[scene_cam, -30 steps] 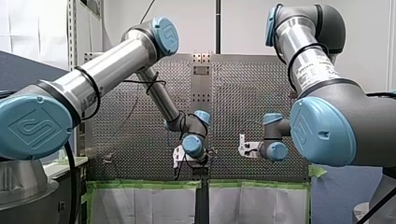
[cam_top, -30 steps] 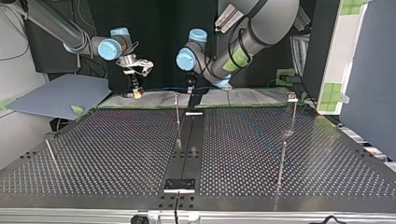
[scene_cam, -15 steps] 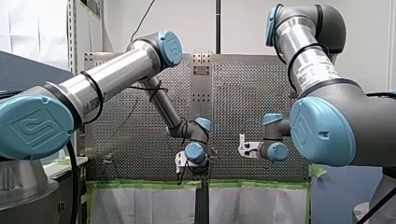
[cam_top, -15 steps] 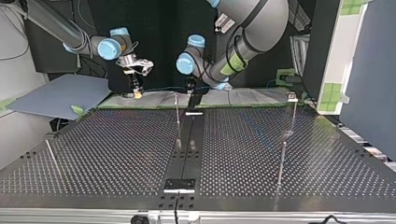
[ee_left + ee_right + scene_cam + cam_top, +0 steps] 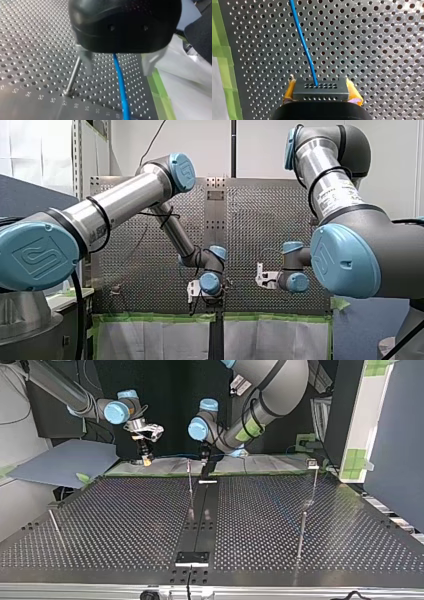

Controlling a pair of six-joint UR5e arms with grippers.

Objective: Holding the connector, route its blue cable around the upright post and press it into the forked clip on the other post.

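Note:
In the right wrist view my right gripper is shut, its yellow pads clamping a grey connector. A blue cable leaves the connector across the perforated plate. In the left wrist view my left gripper stands open, its metal fingers apart on either side of the blue cable without touching it. A thin upright post stands just beside one finger. In the top view my right gripper is at the far left, my left gripper next to the post.
More thin posts stand on the perforated table: one with a small head at the far right, one nearer, one at the left edge. Green tape and white sheet border the table's far edge.
In the front view my left arm's wrist has sunk a little and shifted slightly right, then held still. My right arm has not moved.

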